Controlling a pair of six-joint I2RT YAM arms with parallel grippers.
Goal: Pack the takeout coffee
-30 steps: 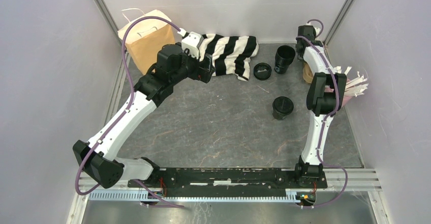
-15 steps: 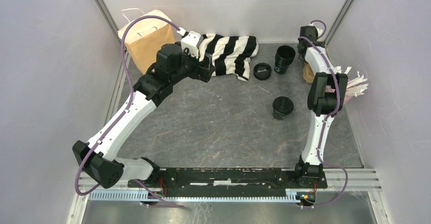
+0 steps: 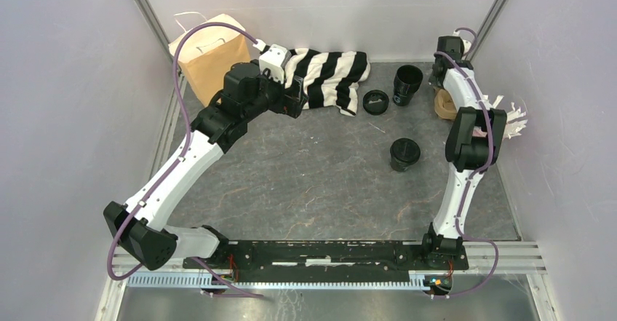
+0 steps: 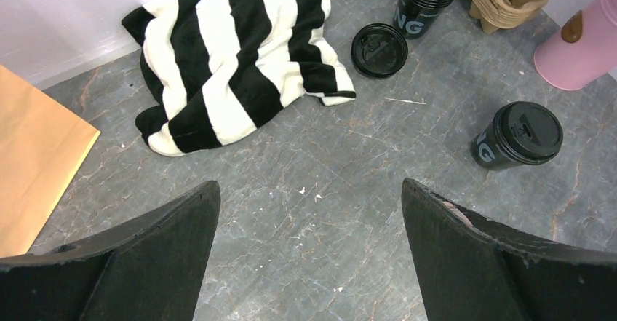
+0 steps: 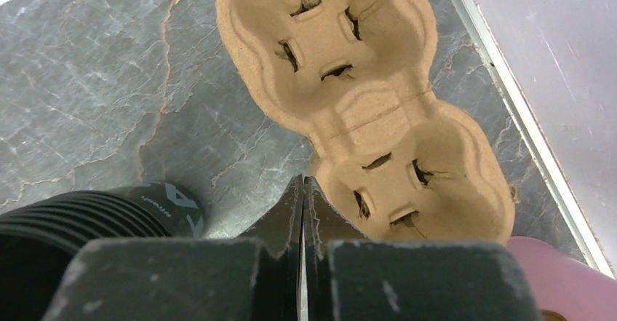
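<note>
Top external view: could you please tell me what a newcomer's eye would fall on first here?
The black-and-white striped cloth at the back stands out most, with the brown paper bag in the far left corner. The lidded takeout coffee stands alone right of centre, while the right gripper, shut, points down at a cardboard cup carrier.

White "NG" on stacked cups (image 4: 426, 1), "G" on takeout coffee (image 4: 520, 135)

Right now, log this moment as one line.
left gripper open, empty | right gripper shut, by cup carrier | takeout coffee upright, not yet packed
</note>
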